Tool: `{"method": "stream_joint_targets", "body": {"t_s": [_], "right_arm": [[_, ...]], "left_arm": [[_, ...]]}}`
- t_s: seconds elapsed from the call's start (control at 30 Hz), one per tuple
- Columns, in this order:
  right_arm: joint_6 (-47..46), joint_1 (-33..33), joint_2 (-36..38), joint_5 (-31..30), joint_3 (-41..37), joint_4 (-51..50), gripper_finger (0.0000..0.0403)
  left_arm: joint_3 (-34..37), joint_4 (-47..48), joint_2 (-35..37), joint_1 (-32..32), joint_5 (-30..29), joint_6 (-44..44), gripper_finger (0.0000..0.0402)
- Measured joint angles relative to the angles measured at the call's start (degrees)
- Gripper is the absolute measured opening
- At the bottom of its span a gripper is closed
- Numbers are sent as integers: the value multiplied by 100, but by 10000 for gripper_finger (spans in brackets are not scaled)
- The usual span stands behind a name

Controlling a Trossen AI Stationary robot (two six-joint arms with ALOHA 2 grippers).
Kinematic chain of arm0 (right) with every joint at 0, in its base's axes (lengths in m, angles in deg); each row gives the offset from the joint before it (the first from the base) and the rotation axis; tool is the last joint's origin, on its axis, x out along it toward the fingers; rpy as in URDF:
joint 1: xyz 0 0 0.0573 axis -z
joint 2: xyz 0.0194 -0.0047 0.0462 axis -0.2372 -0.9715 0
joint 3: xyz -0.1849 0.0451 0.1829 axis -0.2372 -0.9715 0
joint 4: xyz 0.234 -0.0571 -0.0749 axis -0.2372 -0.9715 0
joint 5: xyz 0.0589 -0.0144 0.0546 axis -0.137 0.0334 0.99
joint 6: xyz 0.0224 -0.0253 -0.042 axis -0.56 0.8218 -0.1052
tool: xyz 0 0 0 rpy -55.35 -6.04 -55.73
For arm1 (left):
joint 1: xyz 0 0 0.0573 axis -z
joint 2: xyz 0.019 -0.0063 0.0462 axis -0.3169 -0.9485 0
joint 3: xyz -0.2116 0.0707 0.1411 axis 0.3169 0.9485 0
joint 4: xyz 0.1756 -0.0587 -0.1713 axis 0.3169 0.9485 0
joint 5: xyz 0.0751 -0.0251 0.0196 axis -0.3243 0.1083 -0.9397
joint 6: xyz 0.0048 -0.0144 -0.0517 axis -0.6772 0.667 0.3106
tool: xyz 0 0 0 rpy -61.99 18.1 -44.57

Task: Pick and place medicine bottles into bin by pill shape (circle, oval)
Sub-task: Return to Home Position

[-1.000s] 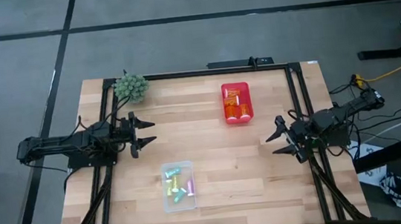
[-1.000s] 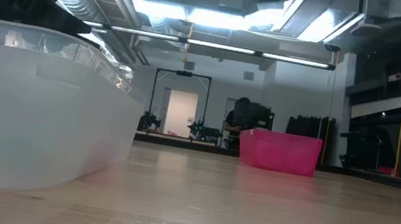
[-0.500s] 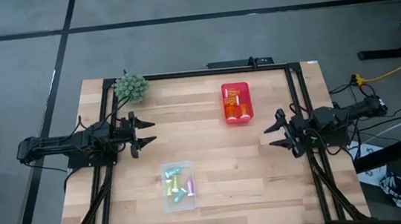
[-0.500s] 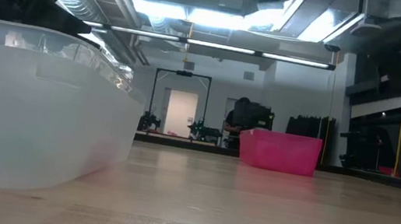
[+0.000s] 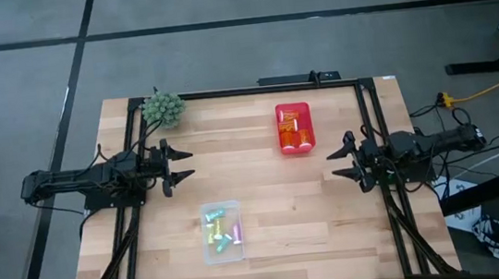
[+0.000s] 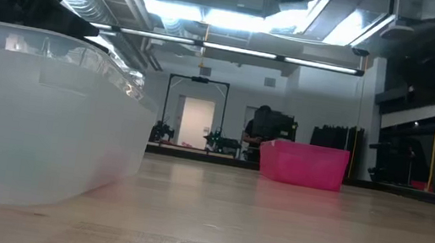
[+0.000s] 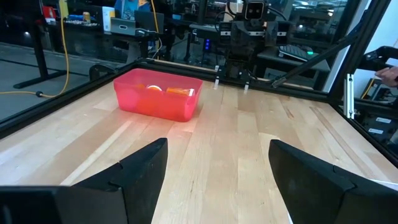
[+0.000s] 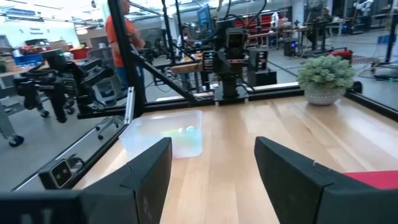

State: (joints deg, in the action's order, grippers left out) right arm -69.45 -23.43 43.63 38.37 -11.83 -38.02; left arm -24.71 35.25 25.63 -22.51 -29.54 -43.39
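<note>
Orange medicine bottles (image 5: 295,135) lie in the red bin (image 5: 296,146) at the table's far middle; the bin also shows in the left wrist view (image 7: 158,96) and low view (image 6: 303,165). Pastel bottles (image 5: 220,232) lie in the clear bin (image 5: 224,253) near the front; the clear bin also shows in the right wrist view (image 8: 165,134). My left gripper (image 5: 182,163) is open and empty at the table's left side. My right gripper (image 5: 338,164) is open and empty at the table's right side.
A green potted plant sits at the far left corner and shows in the right wrist view (image 8: 323,78). Black frame rails (image 5: 371,127) run along the table's edges. A person in orange (image 8: 121,28) stands beyond the table.
My right gripper has moved toward the table's far edge and turned to point more squarely at the table's left edge, staying open. My left arm has kept still.
</note>
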Motion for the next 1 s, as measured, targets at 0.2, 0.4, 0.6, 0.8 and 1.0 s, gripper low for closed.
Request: {"method": "stream_joint_targets", "body": {"t_s": [0.2, 0.4, 0.6, 0.8, 1.0], "right_arm": [[4, 182, 0, 0, -1, -9, 233], [-2, 205, 0, 0, -2, -17, 233], [0, 205, 0, 0, -4, -19, 233], [0, 205, 0, 0, -7, -19, 233], [-1, 205, 0, 0, -7, -19, 233]], "left_arm": [[0, 1, 0, -2, 1, 0, 273], [-1, 0, 0, -1, -1, 1, 273], [-1, -1, 0, -1, 1, 0, 273], [0, -1, 0, -2, 1, 1, 273], [-2, -1, 0, 0, 1, 1, 273]]}}
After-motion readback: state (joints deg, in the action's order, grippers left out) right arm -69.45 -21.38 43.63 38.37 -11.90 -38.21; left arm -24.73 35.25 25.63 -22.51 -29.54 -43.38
